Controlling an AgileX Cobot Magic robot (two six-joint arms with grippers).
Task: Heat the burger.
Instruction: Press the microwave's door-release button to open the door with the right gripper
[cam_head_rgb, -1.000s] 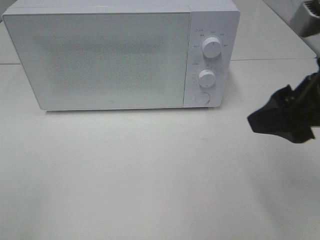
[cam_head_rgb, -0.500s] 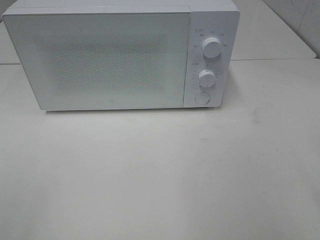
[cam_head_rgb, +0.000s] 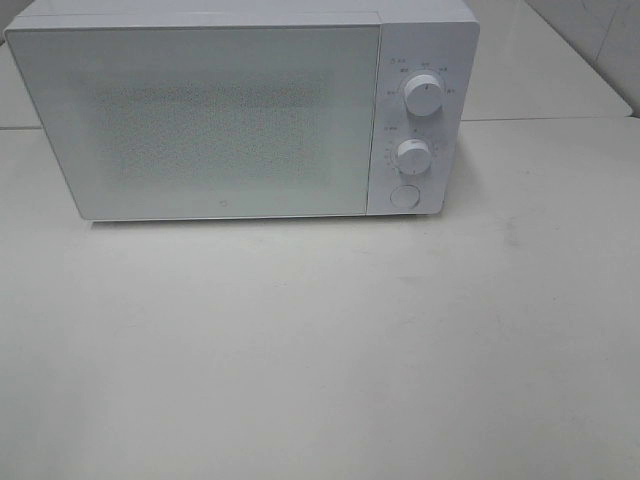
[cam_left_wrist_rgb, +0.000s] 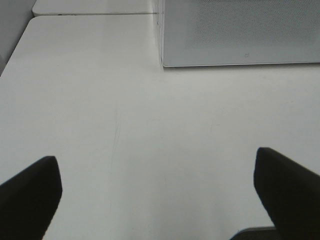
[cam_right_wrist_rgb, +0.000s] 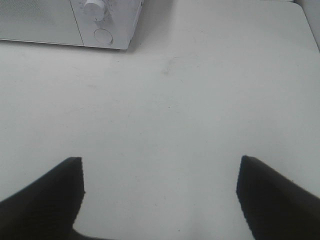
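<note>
Left gripper (cam_left_wrist_rgb: 156, 162): jaws spread fully apart, nothing between the black fingers (cam_left_wrist_rgb: 30, 195), only white tabletop (cam_left_wrist_rgb: 100, 100) beneath. Right gripper (cam_right_wrist_rgb: 159, 164): likewise spread wide, gripping nothing, hovering over the same tabletop.

White box-shaped microwave oven (cam_head_rgb: 240, 110) with speckled frosted door: well ahead of the left gripper and off toward the right arm's side; door closed flush.

Control panel (cam_head_rgb: 420, 60) with upper round white knob (cam_head_rgb: 424, 96), lower round white knob (cam_head_rgb: 413, 156) and round white push button (cam_head_rgb: 404, 195): well ahead of the right gripper, off toward the left arm's side.

Burger: in none of the views; whereabouts impossible to tell.

Faint scuff marks (cam_left_wrist_rgb: 117, 127) on the tabletop between left gripper and oven.
</note>
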